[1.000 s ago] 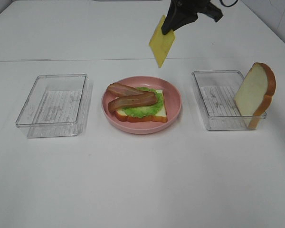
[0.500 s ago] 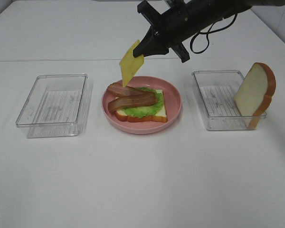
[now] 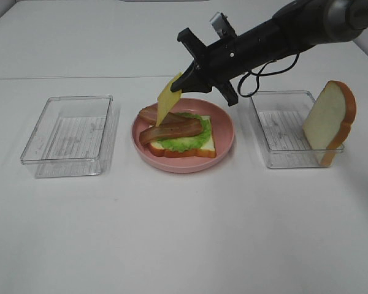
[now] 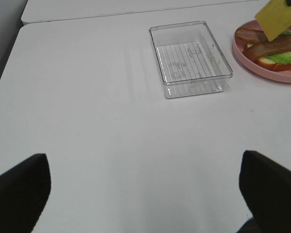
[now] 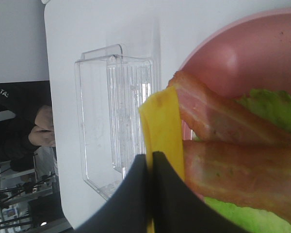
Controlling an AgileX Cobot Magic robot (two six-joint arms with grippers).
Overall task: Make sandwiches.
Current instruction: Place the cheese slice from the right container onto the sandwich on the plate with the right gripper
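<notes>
In the exterior high view, the right gripper (image 3: 183,82) reaches in from the upper right and pinches a thin, flat yellow cheese slice (image 3: 165,103) by its upper corner, so the slice hangs tilted with its lower tip at or just above the bacon strips (image 3: 170,125); contact cannot be told. The step in hand looks like laying the cheese on the open sandwich, and the next move likely calls for lowering and flattening the slice over the bacon before letting go. At frame centre, the glossy pink round plate (image 3: 226,125) carries a square white bread slice (image 3: 207,144) with orange-brown crust, a ruffled green lettuce leaf (image 3: 184,141) and two ridged brown-pink strips. A second bread slice (image 3: 329,120) leans upright against the clear ribbed tray (image 3: 276,125) at the right; another clear tray (image 3: 69,135) sits at the left. In the left wrist view, the left gripper (image 4: 145,194) shows only dark fingertips at the lower corners, spread wide and holding nothing, above bare white table (image 4: 87,126); tray, plate and cheese sit in the upper right. In the right wrist view, the black jaws are closed tight on the cheese's edge at lower centre, bacon and lettuce just beyond.
</notes>
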